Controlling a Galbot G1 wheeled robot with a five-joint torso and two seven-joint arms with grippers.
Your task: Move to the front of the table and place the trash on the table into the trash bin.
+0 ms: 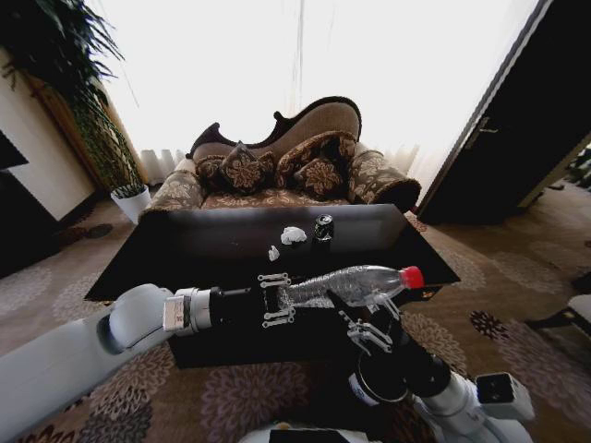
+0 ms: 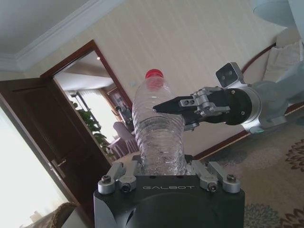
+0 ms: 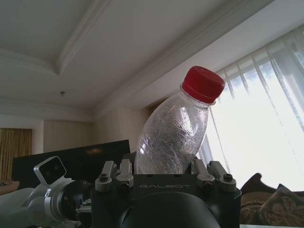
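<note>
**Bottle between both tools, litter on the table**

A clear plastic bottle (image 1: 346, 285) with a red cap lies sideways in the air, near of the table (image 1: 185, 245). The left tool (image 1: 275, 300) is clenched on its base end; the right tool (image 1: 367, 334) is closing on it nearer the cap. On the table's far middle sit the dark can (image 1: 323, 227), a crumpled tissue (image 1: 293, 235) and a small paper scrap (image 1: 273, 253) (all close together). A patterned sofa (image 1: 277, 171) stands beyond
</note>
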